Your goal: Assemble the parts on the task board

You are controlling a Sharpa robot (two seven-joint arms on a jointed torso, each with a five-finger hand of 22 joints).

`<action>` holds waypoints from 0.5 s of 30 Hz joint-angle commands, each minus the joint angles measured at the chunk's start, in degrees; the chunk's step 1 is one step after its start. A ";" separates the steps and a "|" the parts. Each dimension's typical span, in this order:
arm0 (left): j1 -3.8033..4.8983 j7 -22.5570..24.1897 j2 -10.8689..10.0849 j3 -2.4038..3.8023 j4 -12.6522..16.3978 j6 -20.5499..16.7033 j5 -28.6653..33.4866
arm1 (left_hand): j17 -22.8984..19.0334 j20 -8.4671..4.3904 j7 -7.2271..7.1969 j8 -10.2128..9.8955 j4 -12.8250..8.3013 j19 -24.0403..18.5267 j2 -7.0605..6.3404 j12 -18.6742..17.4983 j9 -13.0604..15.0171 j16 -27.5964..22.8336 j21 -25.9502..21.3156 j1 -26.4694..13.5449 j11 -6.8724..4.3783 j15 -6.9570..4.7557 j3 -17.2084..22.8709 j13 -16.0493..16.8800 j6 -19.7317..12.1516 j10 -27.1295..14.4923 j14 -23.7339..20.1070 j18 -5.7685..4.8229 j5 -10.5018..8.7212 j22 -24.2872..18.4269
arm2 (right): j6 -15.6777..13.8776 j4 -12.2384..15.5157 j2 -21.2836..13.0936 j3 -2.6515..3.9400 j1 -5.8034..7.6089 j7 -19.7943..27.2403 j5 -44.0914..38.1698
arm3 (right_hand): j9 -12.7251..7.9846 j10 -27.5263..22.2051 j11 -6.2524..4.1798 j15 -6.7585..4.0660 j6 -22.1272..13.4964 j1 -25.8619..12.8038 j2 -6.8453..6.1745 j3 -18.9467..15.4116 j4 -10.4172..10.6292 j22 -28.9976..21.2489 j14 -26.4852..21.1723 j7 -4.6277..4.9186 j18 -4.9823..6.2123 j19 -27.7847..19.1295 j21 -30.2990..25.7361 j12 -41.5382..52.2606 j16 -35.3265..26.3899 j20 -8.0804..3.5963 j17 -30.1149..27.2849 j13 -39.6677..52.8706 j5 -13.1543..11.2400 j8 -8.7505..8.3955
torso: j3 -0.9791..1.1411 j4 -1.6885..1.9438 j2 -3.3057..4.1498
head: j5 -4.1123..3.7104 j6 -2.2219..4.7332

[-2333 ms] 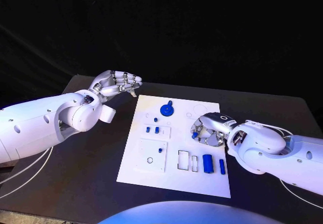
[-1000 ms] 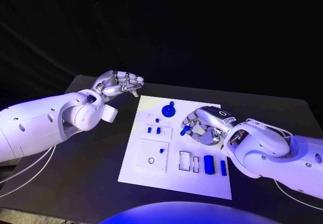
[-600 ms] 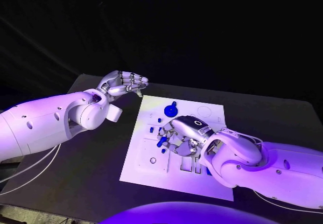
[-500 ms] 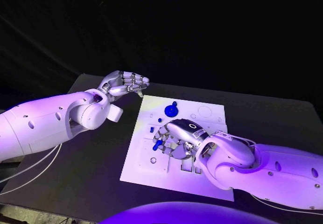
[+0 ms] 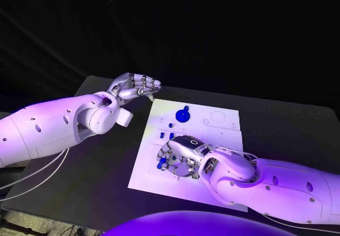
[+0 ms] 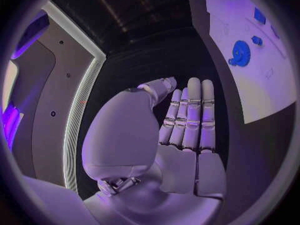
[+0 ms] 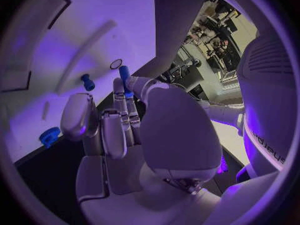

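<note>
Since earlier, my right hand [image 5: 179, 158] carried the small blue cylindrical peg [image 5: 162, 161] leftward across the flat white task board [image 5: 221, 135]. Left wrist view: left hand [image 6: 181, 130] empty, fingers pressed together. Right wrist view: fingertips [image 7: 125, 87] pinch this peg near a round hole [image 7: 116, 63]; insertion comes next, I judge.

The task board [image 5: 212, 129] lies in the middle of the surface [image 5: 283, 128]. A gear-shaped part [image 5: 183, 115] sits at the board's far end, with several small pegs [image 5: 166, 135] nearer the robot. The right robot hand [image 5: 179, 156] is over the board's near left portion, holding a peg [image 7: 124, 75] just beside a hole [image 7: 116, 63]. The left robot hand [image 5: 134, 87] hangs beyond the board's far left corner, off the board.
</note>
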 commanded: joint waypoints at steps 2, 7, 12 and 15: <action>0.02 0.19 0.12 0.02 0.04 1.01 0.10 | -0.06 0.10 0.27 0.00 -0.22 -0.34 0.69 0.08 -0.05 -0.38 0.20 0.09 0.01 0.06 0.02 -0.03 0.14 -0.25 -0.17 0.67 0.33 0.05 | 3.66 -0.22 -0.07 -0.03 -0.18 0.39 -1.88 | 6.29 0.09 -0.03 -0.25 -0.05 -0.64 -0.01 -0.09 -0.42 7.27 2.01 0.31 -0.26 -0.23 -0.35 -0.31 0.16 0.01 -0.08 0.03 0.04 3.11 | -0.02 -0.05 -0.02 | 0.10 -0.18; 0.02 0.15 0.09 0.01 0.02 1.03 0.10 | -0.06 0.10 0.27 0.00 -0.22 -0.34 0.69 0.08 -0.05 -0.38 0.20 0.09 0.01 0.06 0.02 -0.03 0.14 -0.25 -0.17 0.67 0.33 0.05 | 3.24 -0.09 -0.43 -0.04 -0.25 -0.40 -3.15 | 6.40 0.09 -0.03 -0.24 -0.11 -0.81 -0.02 -0.14 -0.46 7.29 1.99 0.30 -0.26 -0.23 -0.35 -0.35 0.13 0.02 -0.15 0.03 0.03 3.19 | -0.03 -0.01 -0.03 | 0.15 -0.26; 0.02 0.13 0.00 0.00 0.03 1.03 0.10 | -0.06 0.10 0.27 0.00 -0.22 -0.34 0.69 0.08 -0.05 -0.38 0.20 0.09 0.01 0.06 0.02 -0.03 0.14 -0.25 -0.17 0.67 0.33 0.05 | 2.21 0.33 -0.88 -0.04 -0.27 -1.09 -4.31 | 6.47 0.11 -0.05 -0.24 -0.13 -0.87 -0.03 -0.15 -0.53 7.38 2.02 0.28 -0.32 -0.14 -0.03 -0.36 0.18 0.03 -0.01 0.04 0.03 3.25 | 0.00 0.00 -0.03 | 0.19 -0.27; 0.02 0.11 -0.05 0.00 0.03 1.04 0.10 | -0.06 0.10 0.27 0.00 -0.22 -0.34 0.69 0.08 -0.05 -0.38 0.20 0.09 0.01 0.06 0.02 -0.03 0.14 -0.25 -0.17 0.67 0.33 0.05 | 1.96 0.58 -1.21 -0.03 -0.28 -1.27 -4.67 | 6.47 0.11 -0.05 -0.24 -0.13 -0.87 -0.03 -0.15 -0.53 7.38 2.02 0.28 -0.32 -0.14 -0.03 -0.36 0.18 0.03 -0.01 0.04 0.03 3.25 | -0.03 -0.02 -0.02 | 0.24 -0.28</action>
